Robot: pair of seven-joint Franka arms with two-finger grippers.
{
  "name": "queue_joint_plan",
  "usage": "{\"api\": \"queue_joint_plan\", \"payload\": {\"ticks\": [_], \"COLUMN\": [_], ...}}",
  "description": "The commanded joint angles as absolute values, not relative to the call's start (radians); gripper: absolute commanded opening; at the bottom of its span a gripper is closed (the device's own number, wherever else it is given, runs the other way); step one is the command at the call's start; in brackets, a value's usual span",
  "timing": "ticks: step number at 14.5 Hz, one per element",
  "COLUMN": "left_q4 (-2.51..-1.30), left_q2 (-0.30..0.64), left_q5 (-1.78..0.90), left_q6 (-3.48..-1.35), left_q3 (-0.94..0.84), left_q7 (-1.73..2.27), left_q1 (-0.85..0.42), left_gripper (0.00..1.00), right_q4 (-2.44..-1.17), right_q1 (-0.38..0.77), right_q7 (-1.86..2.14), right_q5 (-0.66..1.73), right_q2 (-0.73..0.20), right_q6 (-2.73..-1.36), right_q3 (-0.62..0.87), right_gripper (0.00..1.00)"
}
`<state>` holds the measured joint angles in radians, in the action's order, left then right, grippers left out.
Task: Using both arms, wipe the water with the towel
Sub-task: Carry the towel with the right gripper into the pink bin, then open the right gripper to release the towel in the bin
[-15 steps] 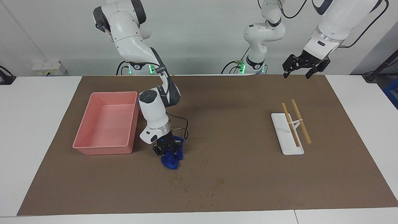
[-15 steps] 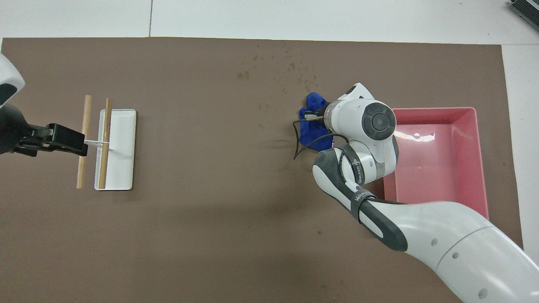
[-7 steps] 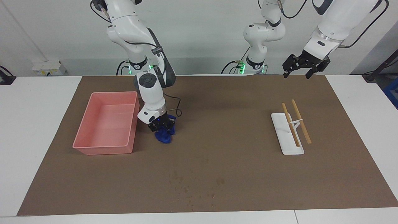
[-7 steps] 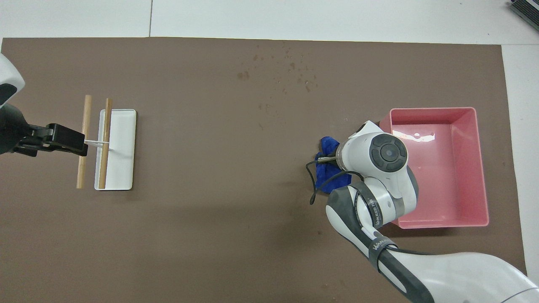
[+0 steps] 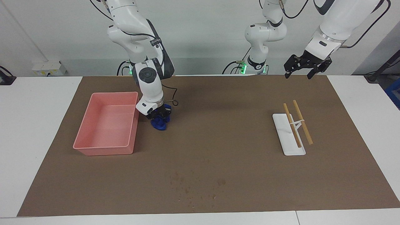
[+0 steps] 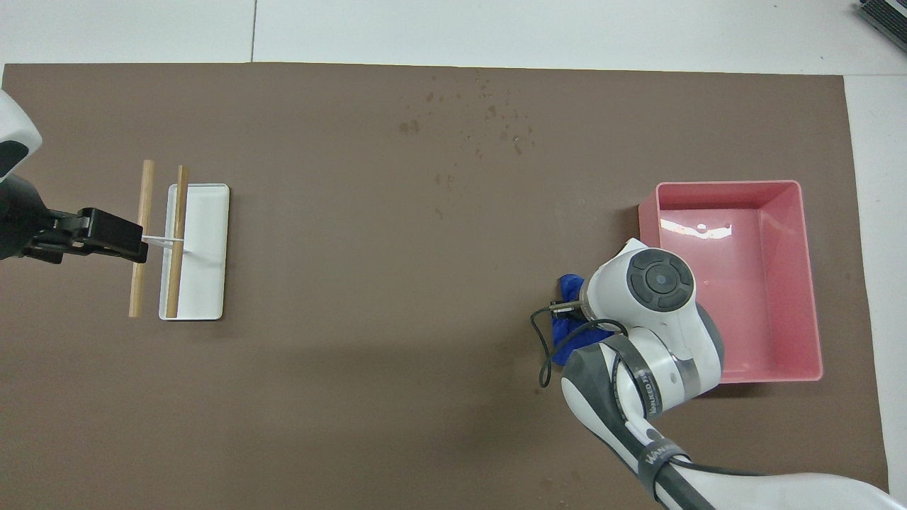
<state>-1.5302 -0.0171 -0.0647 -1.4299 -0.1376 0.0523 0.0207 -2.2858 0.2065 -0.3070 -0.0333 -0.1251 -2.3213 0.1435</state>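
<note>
My right gripper [image 5: 158,117] is shut on a crumpled blue towel [image 5: 158,123], which hangs from it beside the pink bin, toward the bin's end nearer to the robots. I cannot tell whether the towel touches the mat. In the overhead view the right wrist hides the gripper, and only bits of the towel [image 6: 567,287] show. The water [image 5: 188,189] is a patch of small dark damp spots on the brown mat, farther from the robots than the towel; it also shows in the overhead view [image 6: 496,125]. My left gripper [image 5: 299,73] is open and empty, and waits raised high over the mat by the white tray.
An empty pink bin [image 5: 103,150] stands toward the right arm's end, also in the overhead view [image 6: 730,187]. A white tray [image 5: 280,128] carrying two wooden sticks [image 5: 302,122] lies toward the left arm's end. A black cable loops off the right wrist.
My right gripper has carried the blue towel away from the water spots, toward the robots, along the pink bin's side. The left arm has not moved.
</note>
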Motion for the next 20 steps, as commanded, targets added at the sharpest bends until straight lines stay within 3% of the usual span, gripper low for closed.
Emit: {"api": "queue_joint_plan", "payload": {"ticks": [1,6,10,15,20], "left_q4": [-1.559,-1.559,-1.559,-1.559,-1.559], "left_q2": [-0.046,-0.046,-0.046,-0.046,-0.046], "left_q5": [-0.048,-0.048,-0.048,-0.048,-0.048], "left_q6": [-1.424,-1.424,-1.424,-1.424,-1.424], "left_q3": [-0.149,-0.149,-0.149,-0.149,-0.149], "left_q7": [0.043,0.043,0.043,0.043,0.043], "left_q1": [0.037,0.037,0.037,0.038,0.037], "left_gripper": [1.0,1.0,1.0,1.0,1.0], "right_q4": [-2.286,-2.068,-1.984,-1.996,-2.133], "right_q1": [0.199,0.173,0.095,-0.098,-0.23], "right_q7": [-0.318,-0.318,-0.299,-0.096,0.055], "right_q5": [-0.026,0.035,0.035,0.034,0.035], "right_q2": [-0.051,-0.003,0.028,0.014,-0.011], "right_q6": [-2.223,-1.92,-1.826,-1.908,-2.046], "right_q3": [0.144,0.138,0.133,0.132,0.132], "right_gripper": [0.0,0.0,0.0,0.0,0.0]}}
